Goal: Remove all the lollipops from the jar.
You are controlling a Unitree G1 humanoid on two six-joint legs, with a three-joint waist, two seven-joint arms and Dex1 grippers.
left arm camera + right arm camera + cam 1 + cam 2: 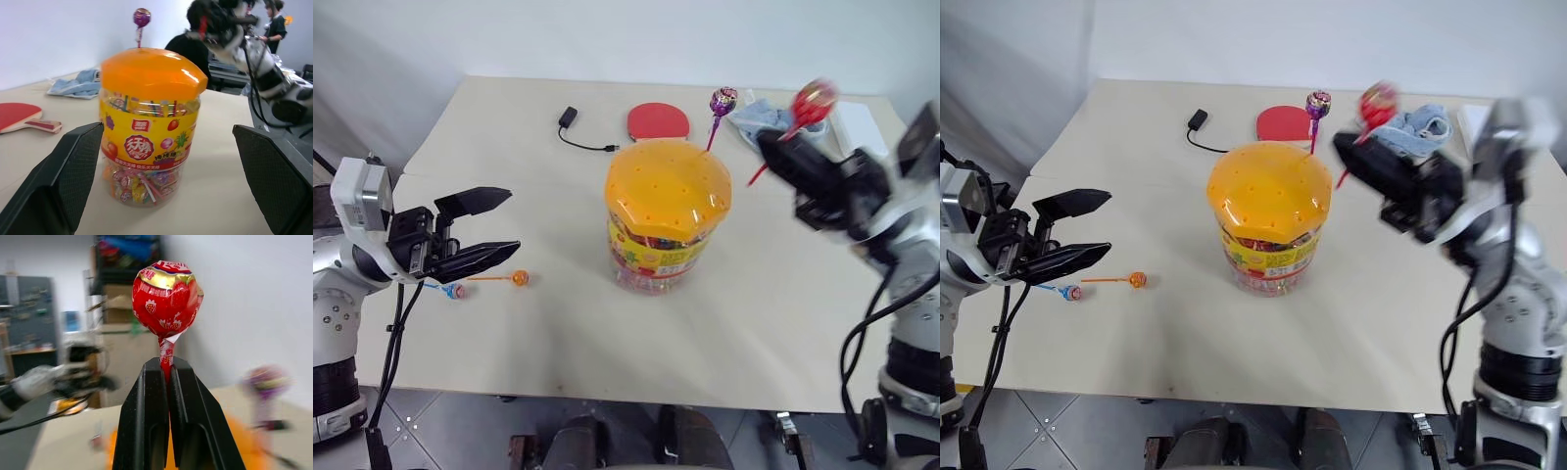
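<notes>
Lollipops are spread about: a red one (166,296) with little strawberries on its wrapper is pinched by its stick in the right gripper (166,369), whose two black fingers are pressed together on it, up in the air to the right of the jar (666,220). A purple one (722,101) stands up from the far side of the jar's orange lid (668,188). An orange one (519,278) and a blue one (455,290) lie on the table (558,323), left of the jar, near the left gripper (499,227). That gripper hangs with its fingers wide apart, holding nothing. The jar stands in the middle of the table. Its yellow label (146,142) has fruit pictures and Chinese writing. A red paddle (658,120), a black cable (579,132) and a blue cloth (759,116) lie on the far side.
</notes>
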